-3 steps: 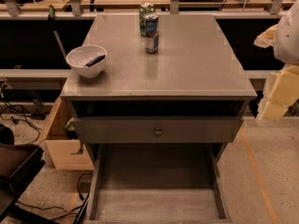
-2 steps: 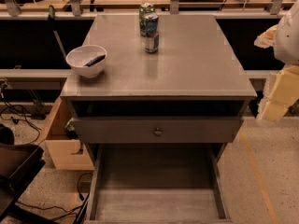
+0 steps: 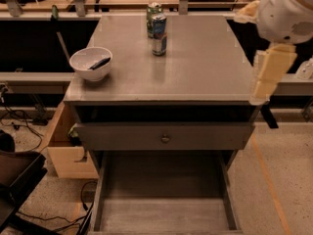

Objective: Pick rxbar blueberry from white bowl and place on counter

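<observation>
The white bowl sits near the left edge of the grey counter. The rxbar blueberry lies inside it as a dark, slanted bar leaning on the bowl's right side. My arm comes in at the upper right, with a white rounded joint. Below that joint the cream-coloured gripper hangs over the counter's right edge, far from the bowl and touching nothing I can see.
Two drink cans stand close together at the back middle of the counter. Below the top is a drawer with a round knob, and a lower drawer is pulled out. A pale wooden box and cables lie on the floor at left.
The arm and gripper have moved left and slightly up, from beside the counter to over its right edge. Bowl, bar and cans have not moved.
</observation>
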Available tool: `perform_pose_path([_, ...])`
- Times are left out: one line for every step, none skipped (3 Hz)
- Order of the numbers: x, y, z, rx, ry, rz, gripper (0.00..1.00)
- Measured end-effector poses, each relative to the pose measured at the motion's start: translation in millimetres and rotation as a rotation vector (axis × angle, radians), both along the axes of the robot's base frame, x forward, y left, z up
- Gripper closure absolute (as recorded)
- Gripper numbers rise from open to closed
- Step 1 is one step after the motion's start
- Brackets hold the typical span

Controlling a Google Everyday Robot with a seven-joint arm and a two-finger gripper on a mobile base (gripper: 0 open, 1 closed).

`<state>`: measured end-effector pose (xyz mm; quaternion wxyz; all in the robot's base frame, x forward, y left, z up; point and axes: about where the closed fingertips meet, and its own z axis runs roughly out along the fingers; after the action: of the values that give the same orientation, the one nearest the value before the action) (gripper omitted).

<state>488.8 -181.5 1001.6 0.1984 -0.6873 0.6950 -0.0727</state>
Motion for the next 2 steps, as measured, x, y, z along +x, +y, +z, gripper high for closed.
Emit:
perform_pose_path([34,37,12,-0.058,-0.1,0.204,0.0])
perform_pose_path([49,71,12,-0.079,-0.189,0.381,0.0])
